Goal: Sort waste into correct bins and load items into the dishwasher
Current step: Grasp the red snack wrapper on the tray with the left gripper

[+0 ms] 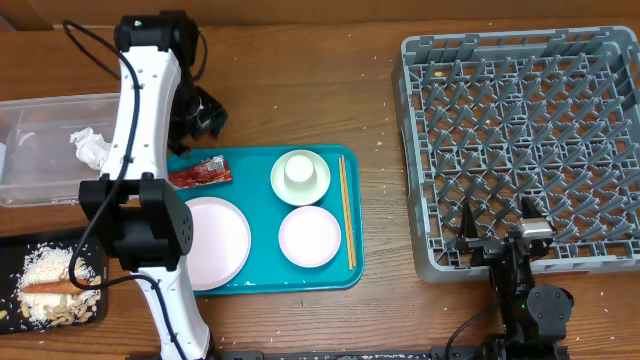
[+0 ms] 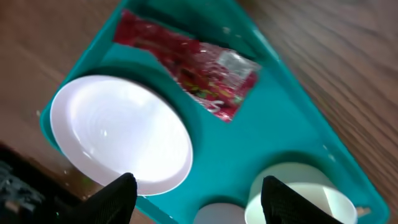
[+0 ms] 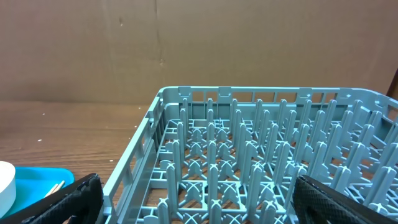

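Red wrapper (image 2: 189, 68) close (left wrist), tissue (image 1: 90, 148) overhead

There's the teal tray (image 1: 250, 165), and the wrapper (image 1: 200, 174) gleams shiny red with a silvery patch. The big plate (image 1: 215, 242) and small plate are pale pink, the cup (image 1: 300, 172) white. The rack (image 1: 520, 150) is grey, an open lattice. On the black tray (image 1: 15, 255), pale crumbs (image 1: 45, 268) and an orange stick (image 1: 50, 287).

Teal tray (image 1: 255, 165) lying flat near the middle of a brown wooden table (image 1: 300, 80), long side left to right. Beyond the table, plain brown wall (image 3: 186, 43).
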`<state>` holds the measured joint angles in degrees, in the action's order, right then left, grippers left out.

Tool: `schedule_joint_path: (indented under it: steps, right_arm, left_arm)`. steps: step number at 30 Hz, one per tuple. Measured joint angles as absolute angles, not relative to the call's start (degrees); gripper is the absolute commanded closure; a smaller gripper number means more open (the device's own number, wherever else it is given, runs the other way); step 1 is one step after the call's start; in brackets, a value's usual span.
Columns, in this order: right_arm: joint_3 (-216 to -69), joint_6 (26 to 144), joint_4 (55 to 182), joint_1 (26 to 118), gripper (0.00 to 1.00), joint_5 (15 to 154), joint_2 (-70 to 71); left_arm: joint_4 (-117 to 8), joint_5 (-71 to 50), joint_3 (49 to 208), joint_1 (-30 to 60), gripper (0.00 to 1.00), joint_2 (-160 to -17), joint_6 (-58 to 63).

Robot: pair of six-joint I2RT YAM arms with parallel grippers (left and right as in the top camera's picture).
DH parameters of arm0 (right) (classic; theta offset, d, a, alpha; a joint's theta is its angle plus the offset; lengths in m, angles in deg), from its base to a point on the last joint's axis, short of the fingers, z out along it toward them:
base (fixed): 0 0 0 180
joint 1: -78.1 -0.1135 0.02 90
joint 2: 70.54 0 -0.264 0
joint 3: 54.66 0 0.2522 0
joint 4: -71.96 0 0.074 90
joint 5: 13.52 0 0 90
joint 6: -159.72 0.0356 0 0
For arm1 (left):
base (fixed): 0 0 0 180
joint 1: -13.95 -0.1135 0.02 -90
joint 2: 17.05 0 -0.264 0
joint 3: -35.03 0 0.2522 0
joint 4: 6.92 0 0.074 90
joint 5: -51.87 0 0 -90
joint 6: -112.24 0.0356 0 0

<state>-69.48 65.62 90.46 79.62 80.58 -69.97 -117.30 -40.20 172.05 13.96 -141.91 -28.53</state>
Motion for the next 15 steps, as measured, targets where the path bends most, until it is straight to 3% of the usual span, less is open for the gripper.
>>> schedule_joint_path:
  steps: [7,15]
  right_arm:
    - [-69.48,65.62,90.48,79.62,0.0,80.58,-69.97]
    - [-69.48,65.62,90.48,79.62,0.0,80.56,-69.97]
  left_arm:
    - [-117.23,-45.44,165.3,13.92,0.26,-141.91,-37.86]
    - [-112.91,-48.02,161.5,10.64,0.22,-141.82,-40.66]
